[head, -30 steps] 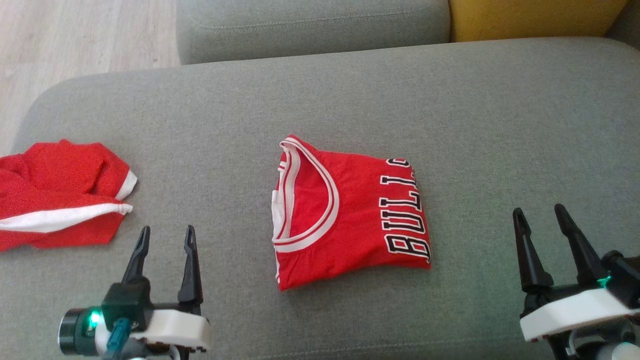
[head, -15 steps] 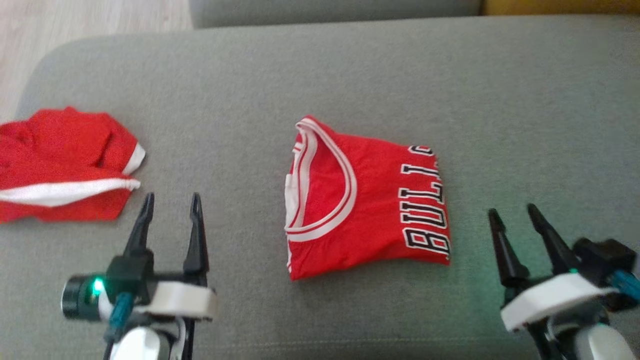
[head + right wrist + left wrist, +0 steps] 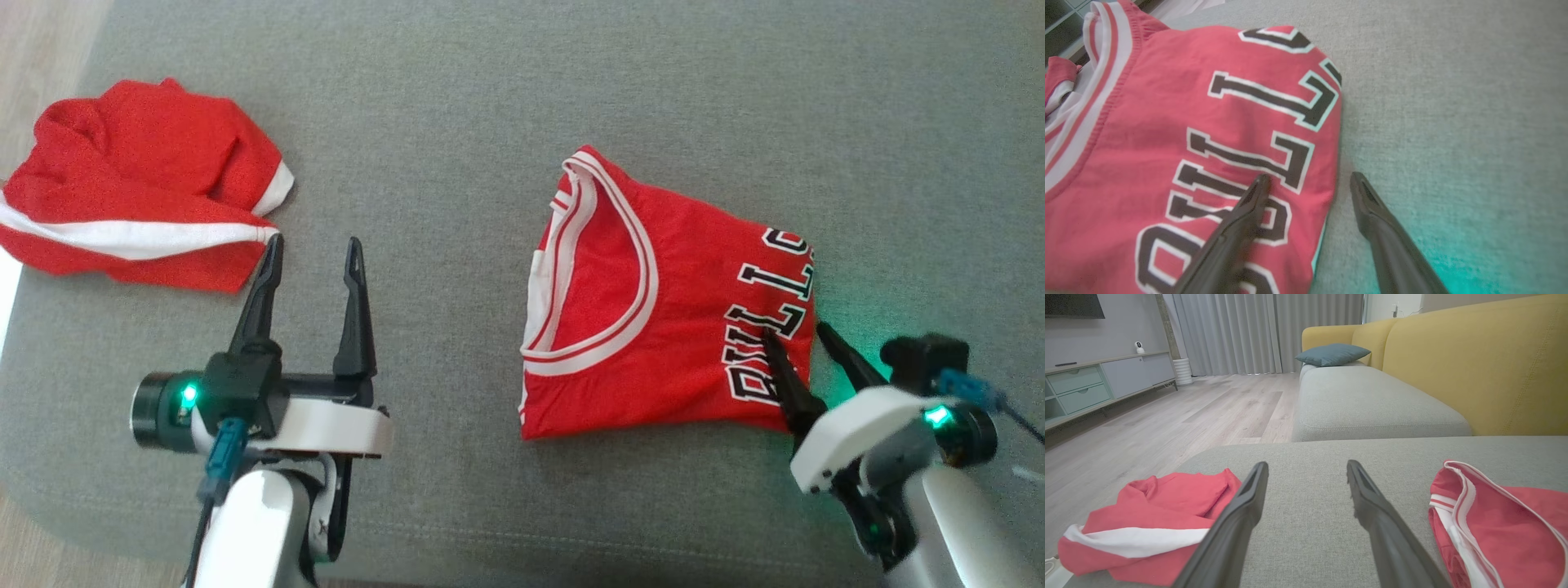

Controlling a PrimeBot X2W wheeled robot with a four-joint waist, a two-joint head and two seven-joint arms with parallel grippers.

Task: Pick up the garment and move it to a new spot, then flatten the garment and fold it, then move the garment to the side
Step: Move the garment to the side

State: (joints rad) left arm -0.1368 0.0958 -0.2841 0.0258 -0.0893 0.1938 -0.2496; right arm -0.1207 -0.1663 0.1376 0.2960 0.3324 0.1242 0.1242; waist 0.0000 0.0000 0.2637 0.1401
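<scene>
Matt red cloth jersey [image 3: 653, 327] on coarse-woven grey fabric cushion [image 3: 457, 147], pale wood-grain floor [image 3: 1167, 416]

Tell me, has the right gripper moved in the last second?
Yes. The right gripper has come leftward to the folded red jersey: a second ago grey cushion showed between them; now its open fingers straddle the jersey's lettered edge.

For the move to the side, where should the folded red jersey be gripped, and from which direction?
Probably the lettered edge of the folded jersey, from the robot's right: it is a straight fold, and the open right gripper straddles it, one finger over fabric, one over cushion.
</scene>
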